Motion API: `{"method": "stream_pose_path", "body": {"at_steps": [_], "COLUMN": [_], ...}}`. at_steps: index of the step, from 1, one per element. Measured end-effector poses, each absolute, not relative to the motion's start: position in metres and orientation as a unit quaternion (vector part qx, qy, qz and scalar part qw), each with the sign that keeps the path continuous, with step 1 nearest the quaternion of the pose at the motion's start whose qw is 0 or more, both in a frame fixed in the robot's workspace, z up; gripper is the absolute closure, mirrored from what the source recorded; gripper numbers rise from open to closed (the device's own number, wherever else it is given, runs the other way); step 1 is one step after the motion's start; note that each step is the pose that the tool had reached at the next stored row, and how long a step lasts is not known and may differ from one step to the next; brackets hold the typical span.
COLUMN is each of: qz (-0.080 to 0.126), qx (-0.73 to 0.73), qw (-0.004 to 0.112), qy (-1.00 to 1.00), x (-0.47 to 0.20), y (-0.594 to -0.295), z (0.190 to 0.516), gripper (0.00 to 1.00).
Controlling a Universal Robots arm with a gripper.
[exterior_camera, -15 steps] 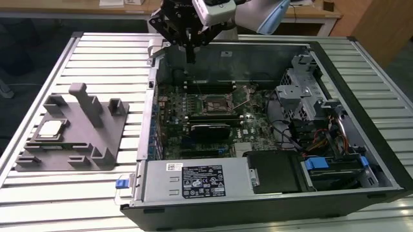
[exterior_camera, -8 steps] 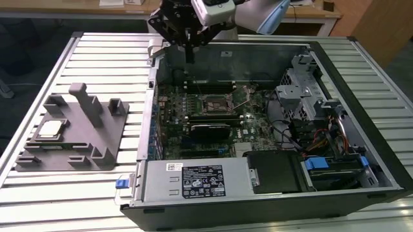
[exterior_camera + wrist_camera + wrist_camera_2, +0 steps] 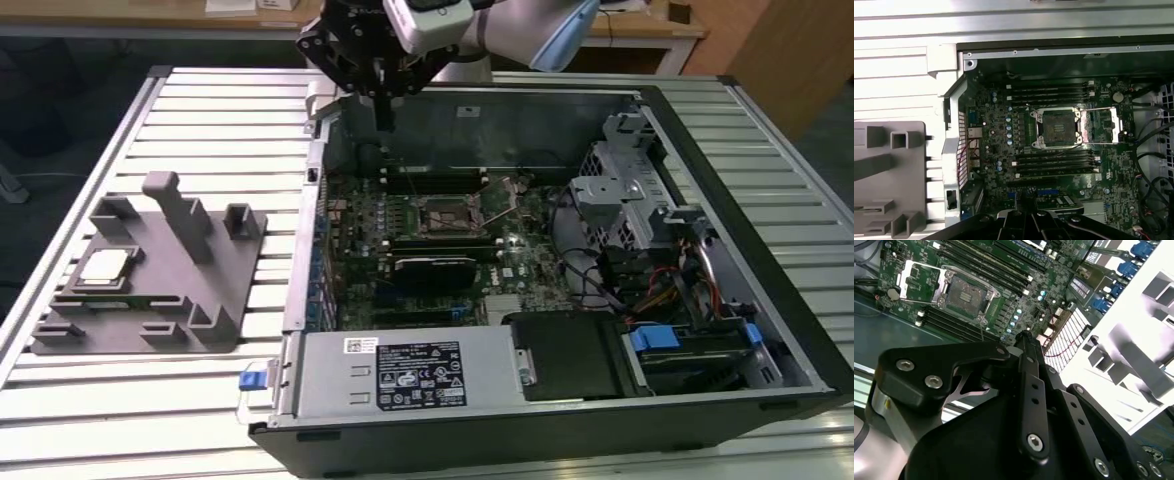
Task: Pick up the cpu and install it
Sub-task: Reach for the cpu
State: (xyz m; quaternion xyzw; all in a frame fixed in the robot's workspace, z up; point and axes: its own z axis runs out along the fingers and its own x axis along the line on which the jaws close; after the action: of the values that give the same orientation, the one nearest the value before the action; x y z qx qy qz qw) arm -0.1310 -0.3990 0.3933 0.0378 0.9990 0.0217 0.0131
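The slatted metal table [image 3: 200,130] carries everything. On it, taking up the exterior view's right and centre, an open computer case [image 3: 534,432] lies on its side with its interior facing up. The green motherboard [image 3: 358,212] covers the case floor, and a grey power supply [image 3: 400,372] sits along the case's near edge.

To the exterior view's left of the case, apart from it, a grey fixture tray [image 3: 147,305] rests on the table, with upright posts and blocks standing on it; the first wrist view shows part of it [image 3: 914,170] beside the case's side wall.

The arm hangs over the far rim of the case. Its gripper [image 3: 384,126] points straight down, above the far edge of the motherboard and clear of it. In the second wrist view the gripper [image 3: 1026,336] has its two fingers drawn together to a narrow tip, with nothing between them.

The processor socket [image 3: 445,213] lies near the middle of the board, between rows of memory slots. In the first wrist view the socket [image 3: 1056,127] is uncovered, its metal load plate [image 3: 1104,125] flipped open flat beside it.

The cpu [image 3: 107,267] lies flat on the fixture tray's far-left part, metal top up, well apart from the gripper and the socket. It looks square, so no long axis shows; its edges run roughly in line with the tray's edges. Which way its marked corner points I cannot tell.
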Motion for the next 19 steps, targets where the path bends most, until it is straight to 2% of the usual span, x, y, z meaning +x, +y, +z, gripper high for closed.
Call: {"method": "stream_pose_path", "body": {"at_steps": [19], "qz": [0.022], "qx": [0.038], "qw": [0.013], "qy": [0.999], "x": [-0.16], "y": [-0.399], "z": [0.393], "gripper": [0.89]}}
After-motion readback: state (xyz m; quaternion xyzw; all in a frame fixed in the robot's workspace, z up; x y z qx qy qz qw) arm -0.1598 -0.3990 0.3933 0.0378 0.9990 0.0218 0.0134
